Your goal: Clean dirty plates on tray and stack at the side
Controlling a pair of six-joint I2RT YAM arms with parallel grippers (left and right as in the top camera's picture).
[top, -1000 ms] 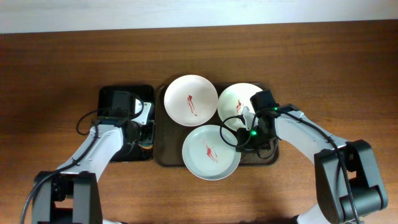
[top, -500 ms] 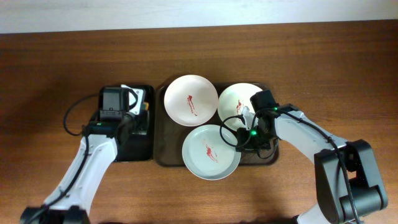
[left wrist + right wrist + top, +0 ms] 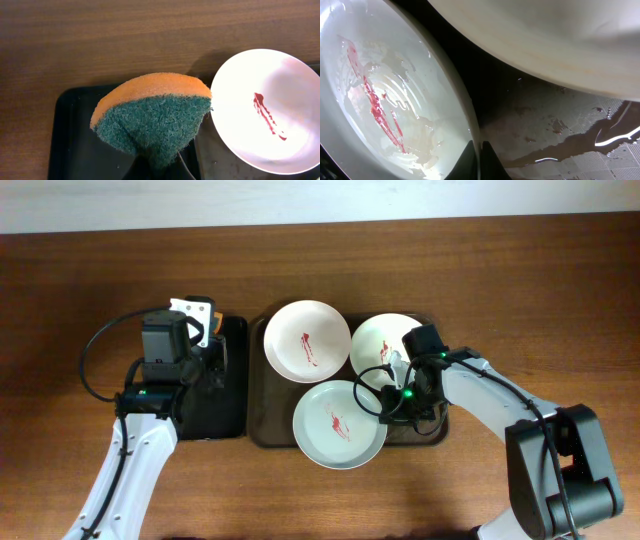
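Three white plates lie in the brown tray (image 3: 262,432): back left (image 3: 307,341), back right (image 3: 380,338) and front (image 3: 338,426), each with a red smear. My right gripper (image 3: 396,394) is shut on the right rim of the front plate; the right wrist view shows its fingertips (image 3: 479,156) pinching that rim beside the smeared plate (image 3: 380,100). My left gripper (image 3: 192,332) is shut on an orange and green sponge (image 3: 155,112), held above the back of the narrow black tray (image 3: 218,385). The back left plate also shows in the left wrist view (image 3: 265,110).
The brown tray's floor is wet (image 3: 560,125), and the back right plate's edge (image 3: 545,40) lies beside the held rim, with a gap between. The black tray (image 3: 75,150) lies against the brown tray's left side. Bare wooden table (image 3: 540,280) surrounds both trays.
My left arm has lifted the sponge out of the black tray and moved back and to the left. The right arm and the plates have not moved.
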